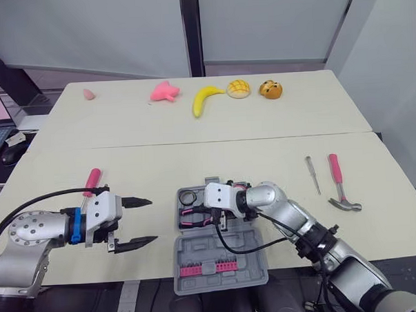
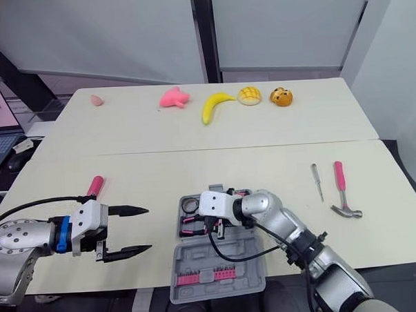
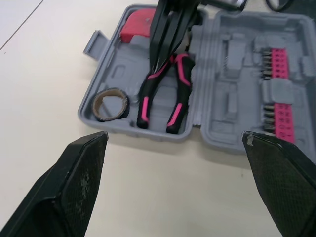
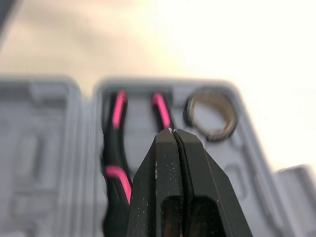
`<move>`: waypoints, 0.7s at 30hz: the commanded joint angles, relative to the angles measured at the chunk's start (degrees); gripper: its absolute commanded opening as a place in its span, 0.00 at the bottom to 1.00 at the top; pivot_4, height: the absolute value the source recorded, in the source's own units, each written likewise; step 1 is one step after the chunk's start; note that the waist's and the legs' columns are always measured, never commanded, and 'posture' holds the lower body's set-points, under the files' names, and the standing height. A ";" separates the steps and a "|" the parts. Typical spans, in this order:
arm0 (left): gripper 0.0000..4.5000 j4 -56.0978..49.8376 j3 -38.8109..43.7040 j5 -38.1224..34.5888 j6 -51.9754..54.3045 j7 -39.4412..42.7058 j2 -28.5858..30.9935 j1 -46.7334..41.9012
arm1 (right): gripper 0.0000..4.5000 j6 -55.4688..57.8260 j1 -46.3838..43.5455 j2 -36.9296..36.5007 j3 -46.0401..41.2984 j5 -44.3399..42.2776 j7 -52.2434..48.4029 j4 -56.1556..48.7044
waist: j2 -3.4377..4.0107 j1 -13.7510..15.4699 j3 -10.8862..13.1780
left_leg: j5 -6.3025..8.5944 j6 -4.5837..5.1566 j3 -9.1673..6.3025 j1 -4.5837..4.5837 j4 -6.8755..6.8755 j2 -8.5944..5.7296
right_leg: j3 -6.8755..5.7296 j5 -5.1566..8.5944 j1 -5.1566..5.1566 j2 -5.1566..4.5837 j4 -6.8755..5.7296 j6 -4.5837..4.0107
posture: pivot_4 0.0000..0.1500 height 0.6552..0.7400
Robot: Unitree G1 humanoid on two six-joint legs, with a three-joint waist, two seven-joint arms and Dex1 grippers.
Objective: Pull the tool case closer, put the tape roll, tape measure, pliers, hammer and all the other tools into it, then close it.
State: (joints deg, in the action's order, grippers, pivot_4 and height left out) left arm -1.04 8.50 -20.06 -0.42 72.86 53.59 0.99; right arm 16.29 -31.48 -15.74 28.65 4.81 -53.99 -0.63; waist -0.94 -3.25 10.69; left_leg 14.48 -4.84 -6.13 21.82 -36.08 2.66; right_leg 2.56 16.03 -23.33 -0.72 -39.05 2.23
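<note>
Bright, even light casts faint shadows on the table [image 1: 194,150]; the right wrist view blurs the tool case [image 4: 44,163].

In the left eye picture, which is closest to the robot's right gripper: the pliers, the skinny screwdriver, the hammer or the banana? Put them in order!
From the right gripper:
1. pliers, lying in the case right beneath it.
2. skinny screwdriver, off to its right.
3. hammer, just beyond the screwdriver, further right.
4. banana, away on the far table.
</note>
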 commanded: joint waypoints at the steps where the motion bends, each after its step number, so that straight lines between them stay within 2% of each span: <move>1: 1.00 0.56 2.01 0.10 -1.40 -1.12 -0.57 1.29 | 0.01 4.67 4.19 -6.90 -6.49 -5.93 -4.04 -13.93 | -0.01 0.53 0.00 | 0.00 0.00 0.00 0.00 0.00 0.00 | -0.01 0.00 0.01 0.00 0.02 0.00 | 1.00 1.00; 4: 1.00 0.99 1.57 0.24 -2.32 -1.02 -1.00 2.32 | 0.01 9.38 9.96 -15.84 -11.21 -9.16 -6.68 -22.71 | -0.02 1.03 0.00 | 0.00 0.00 -0.01 0.00 0.00 -0.02 | -0.05 0.01 0.05 -0.03 0.06 0.01 | 1.00 1.00; 5: 0.96 1.38 1.34 0.42 -2.77 -0.96 -1.22 2.48 | 0.00 10.09 12.04 -18.81 -12.59 -9.77 -7.34 -24.76 | -0.01 1.31 0.01 | 0.00 0.00 -0.01 0.00 0.00 -0.02 | -0.05 0.01 0.05 -0.03 0.06 0.00 | 1.00 1.00; 7: 0.87 2.60 0.40 0.91 -3.46 -0.49 -1.80 2.72 | 0.00 10.02 16.50 -24.32 -14.84 -9.89 -7.75 -27.03 | -0.02 1.37 0.01 | 0.00 0.00 0.01 -0.02 0.00 -0.02 | -0.03 0.02 0.05 -0.03 0.07 0.00 | 1.00 1.00; 11: 0.58 6.34 -3.88 5.23 -6.98 -0.59 -3.55 2.79 | 0.00 6.41 23.18 -31.01 -15.66 -5.07 -5.03 -25.80 | -0.02 1.02 0.00 | 0.00 0.00 0.08 -0.13 -0.01 0.00 | 0.04 0.15 0.07 0.01 0.04 0.22 | 1.00 1.00; 19: 0.01 11.17 -10.88 11.50 -9.21 -4.31 -8.80 -1.60 | 0.00 3.94 22.69 -27.80 -10.22 0.71 0.30 -17.50 | -0.07 0.68 0.00 | 0.00 0.00 0.09 -0.11 -0.03 -0.01 | 0.07 0.11 0.09 0.02 0.03 0.19 | 1.00 1.00; 21: 0.00 12.15 -11.84 12.39 -9.45 -5.13 -9.74 -2.55 | 0.00 3.58 21.97 -26.45 -9.24 0.93 0.42 -15.65 | -0.07 0.67 -0.01 | 0.00 0.00 0.09 -0.09 -0.03 -0.01 | 0.08 0.00 0.09 0.01 0.05 0.00 | 1.00 1.00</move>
State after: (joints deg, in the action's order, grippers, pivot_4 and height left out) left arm 11.09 -3.03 -8.25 -8.83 68.42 44.05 -1.17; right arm 21.18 -8.70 -42.63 19.27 5.59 -54.02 -16.01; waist -1.01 -2.58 10.68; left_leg 14.48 -4.83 -6.03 21.73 -36.11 2.65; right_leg 2.64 16.02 -23.24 -0.70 -39.00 2.22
